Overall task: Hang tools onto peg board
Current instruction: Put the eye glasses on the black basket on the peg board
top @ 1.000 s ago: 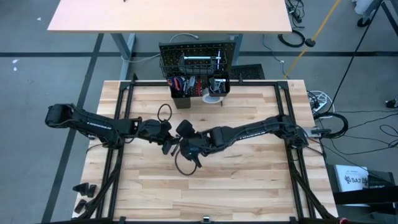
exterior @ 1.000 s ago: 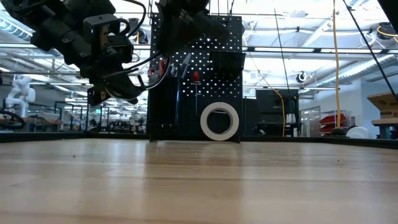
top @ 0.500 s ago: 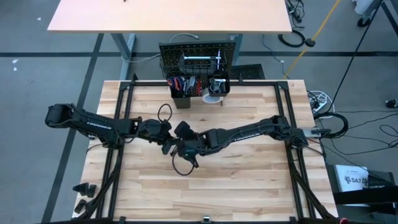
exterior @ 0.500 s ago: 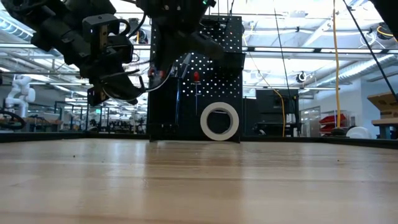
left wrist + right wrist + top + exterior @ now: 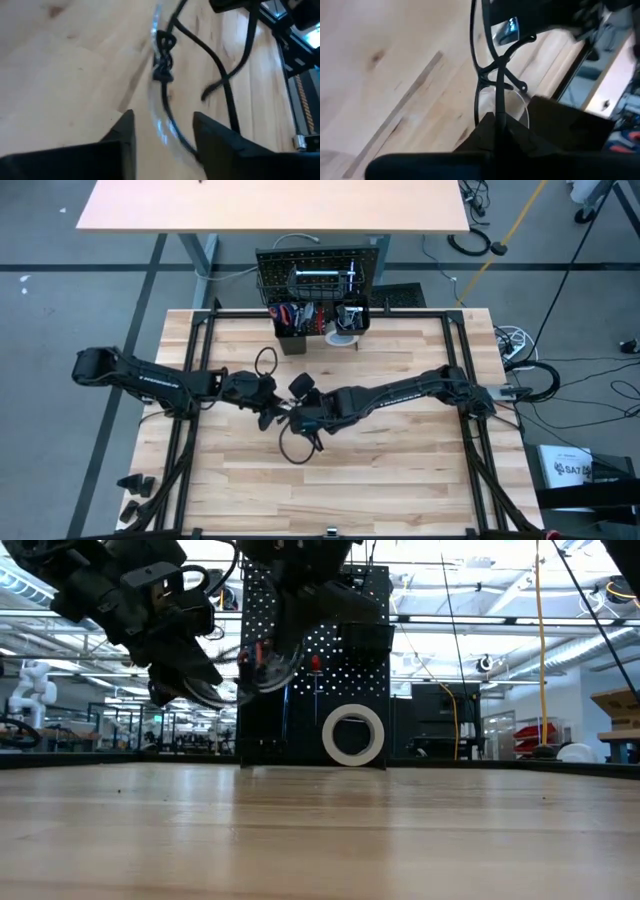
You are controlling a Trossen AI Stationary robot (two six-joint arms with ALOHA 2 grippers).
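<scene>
The safety glasses (image 5: 290,435) hung in the air over the middle of the table (image 5: 400,470), passed between both arms. The right gripper (image 5: 495,127) had its fingers pinched together on the thin black frame, lens right beside it. The left gripper (image 5: 162,132) sat just to the left with its fingers apart around the clear lens edge. Way at the far edge stood the peg board (image 5: 320,275), with the white tape roll (image 5: 353,735) at its foot.
</scene>
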